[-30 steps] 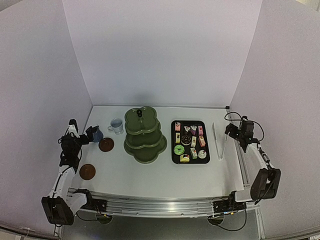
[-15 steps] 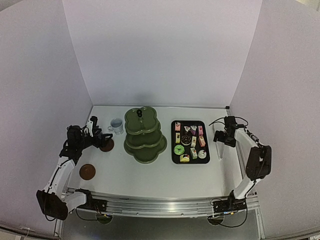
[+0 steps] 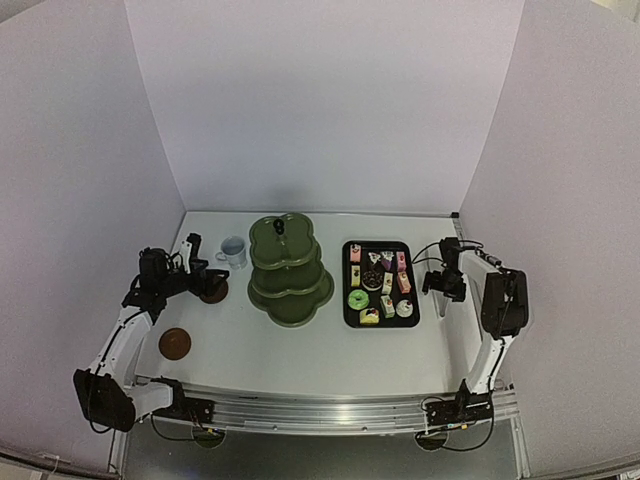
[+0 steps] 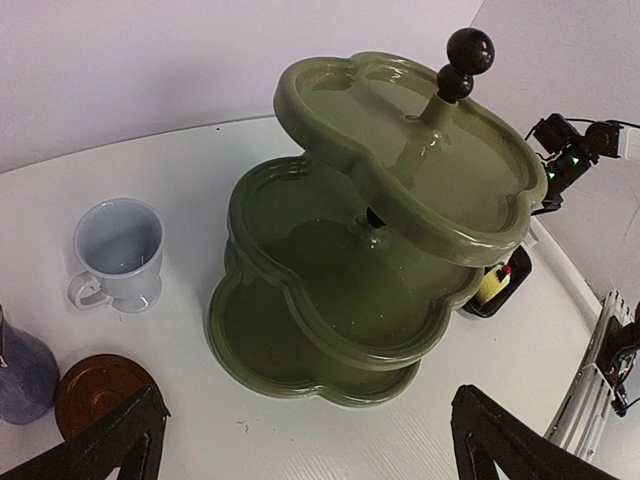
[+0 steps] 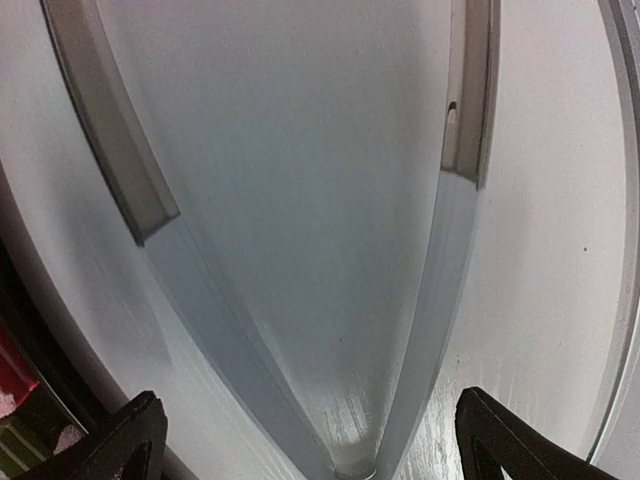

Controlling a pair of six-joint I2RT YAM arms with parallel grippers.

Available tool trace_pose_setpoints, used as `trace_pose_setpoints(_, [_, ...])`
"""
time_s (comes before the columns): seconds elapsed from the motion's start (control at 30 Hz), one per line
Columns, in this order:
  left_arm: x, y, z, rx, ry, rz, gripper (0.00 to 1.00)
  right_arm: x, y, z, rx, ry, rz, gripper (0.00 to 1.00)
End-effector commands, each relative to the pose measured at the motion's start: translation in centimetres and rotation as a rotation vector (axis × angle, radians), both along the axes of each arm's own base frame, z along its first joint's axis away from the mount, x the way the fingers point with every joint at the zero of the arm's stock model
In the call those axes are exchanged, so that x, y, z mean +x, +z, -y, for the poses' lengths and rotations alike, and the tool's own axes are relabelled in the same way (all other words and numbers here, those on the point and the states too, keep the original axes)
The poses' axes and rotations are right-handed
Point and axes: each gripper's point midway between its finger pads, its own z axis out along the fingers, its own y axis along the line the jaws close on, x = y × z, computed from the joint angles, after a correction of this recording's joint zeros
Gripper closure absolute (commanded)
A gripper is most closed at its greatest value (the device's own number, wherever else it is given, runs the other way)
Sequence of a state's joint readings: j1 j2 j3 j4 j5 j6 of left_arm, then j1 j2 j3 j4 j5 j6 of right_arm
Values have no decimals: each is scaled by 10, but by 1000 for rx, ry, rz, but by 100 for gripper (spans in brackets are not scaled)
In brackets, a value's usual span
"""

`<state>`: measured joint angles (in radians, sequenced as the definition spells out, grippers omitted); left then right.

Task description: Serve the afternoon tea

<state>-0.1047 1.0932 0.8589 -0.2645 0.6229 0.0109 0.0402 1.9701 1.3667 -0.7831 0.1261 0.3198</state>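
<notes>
Little of the service is done, judging by how things lie. The dark green three-tier scalloped stand (image 3: 290, 270) sits mid-table toward the far edge, and all 3 tiers are bare. The small colourful cakes (image 3: 378, 285) lie on the black rectangular tray (image 3: 345, 300) to its right.

Toward the left edge, the pale mug (image 4: 118, 255) stands on the white tabletop (image 3: 330, 350), not on a saucer. The dark blue mug (image 4: 18, 375) stands just beside one round brown saucer (image 4: 100, 395), which looks bare. The other saucer (image 3: 174, 343) lies bare nearer the front-left corner.

The left gripper (image 4: 305, 425) is spread wide and holds nothing, facing the stand.

The right gripper (image 5: 305, 420), near the right edge, is also spread wide. It straddles the closed end of the metal tongs (image 5: 300, 250) without clamping them.

Left to do, as I judge it: seat both mugs on saucers and move every cake onto the stand, probably with the tongs.
</notes>
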Motion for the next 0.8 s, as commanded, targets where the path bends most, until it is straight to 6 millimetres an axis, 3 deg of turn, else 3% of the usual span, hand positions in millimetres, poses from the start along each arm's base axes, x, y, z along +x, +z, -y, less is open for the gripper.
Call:
trace_pose_setpoints(0.0, [9, 23, -1, 10, 9, 69, 0, 16, -4, 7, 31, -17, -4, 5])
trace_pose_setpoints(0.13, [10, 24, -1, 13, 10, 88, 1, 22, -13, 24, 31, -54, -14, 12])
trace_pose_setpoints(0.53, [12, 18, -4, 44, 14, 117, 0, 14, -34, 22, 40, -44, -71, 37])
trace_pose_setpoints(0.77, [11, 18, -5, 56, 13, 136, 0, 9, -38, 24, 28, -42, -82, 48])
